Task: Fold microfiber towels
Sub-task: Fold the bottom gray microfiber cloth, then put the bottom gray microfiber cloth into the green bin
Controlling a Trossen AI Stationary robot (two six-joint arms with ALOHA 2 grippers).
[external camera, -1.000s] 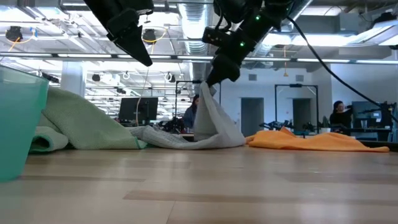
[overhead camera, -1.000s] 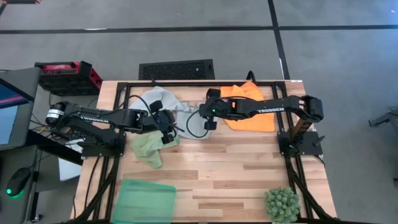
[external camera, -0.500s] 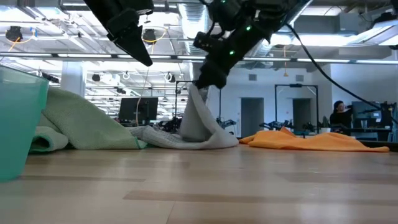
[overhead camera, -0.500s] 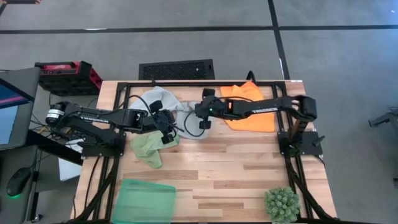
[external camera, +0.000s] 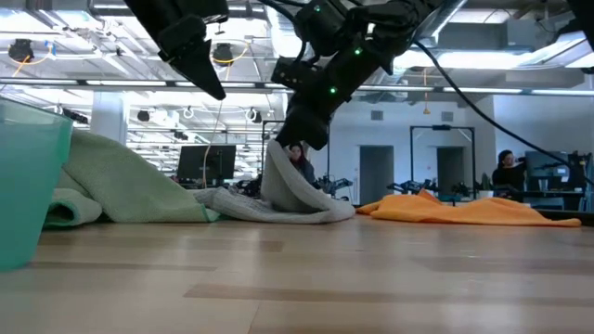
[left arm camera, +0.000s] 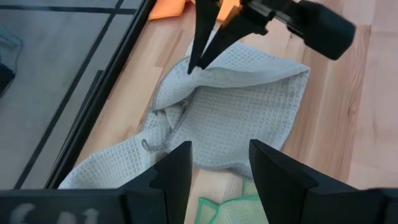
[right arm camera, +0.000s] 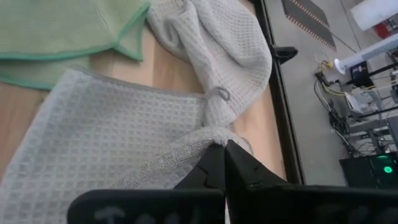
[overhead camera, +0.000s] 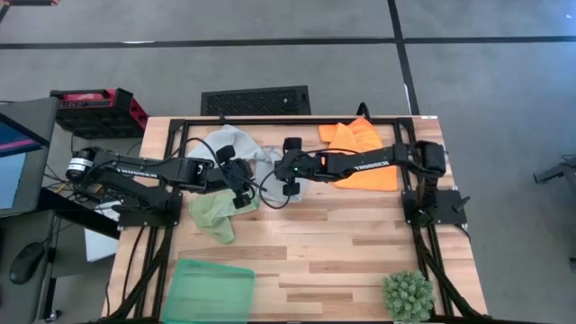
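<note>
Grey-blue waffle towel [overhead camera: 270, 175] sits toward twelve o'clock on the table; over the last second I've dragged its pinched edge toward nine o'clock, so the fold is probably nearly over. My right gripper [overhead camera: 290, 179] has its jaws closed tight on that edge. My left gripper [overhead camera: 241, 186] hovers part open, holding nothing, above the light green towel [overhead camera: 214, 214].

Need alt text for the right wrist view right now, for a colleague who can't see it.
The right gripper is shut on a corner of a pale grey waffle-weave microfiber towel, lifting it off the wooden table. A light green microfiber towel lies beyond it, beside more bunched grey cloth.
</note>
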